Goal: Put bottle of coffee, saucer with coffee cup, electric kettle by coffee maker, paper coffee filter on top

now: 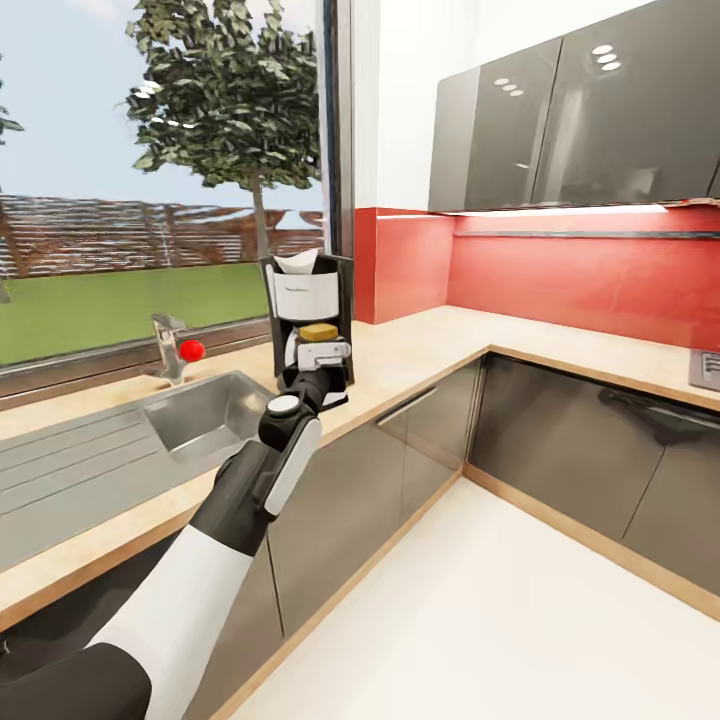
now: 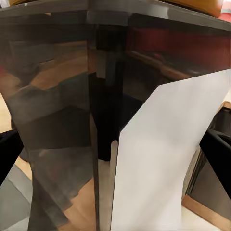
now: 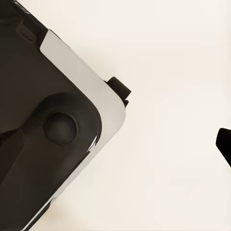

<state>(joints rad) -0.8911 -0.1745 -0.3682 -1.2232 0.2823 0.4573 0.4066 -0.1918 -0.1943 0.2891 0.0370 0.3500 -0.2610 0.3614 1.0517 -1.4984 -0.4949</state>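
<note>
Head view: the left gripper (image 1: 318, 368) holds the bottle of coffee (image 1: 321, 342) just in front of the coffee maker (image 1: 307, 300) on the countertop (image 1: 420, 345) — beside the sink (image 1: 205, 415), under the window.

Left wrist view: the bottle (image 2: 144, 134) sits clamped between dark fingers (image 2: 219, 154), white label showing. It looks rigid, probably glass — slick and breakable, best held mid-body.

Right wrist view: pale floor and robot base; that claw's state I cannot tell.
</note>
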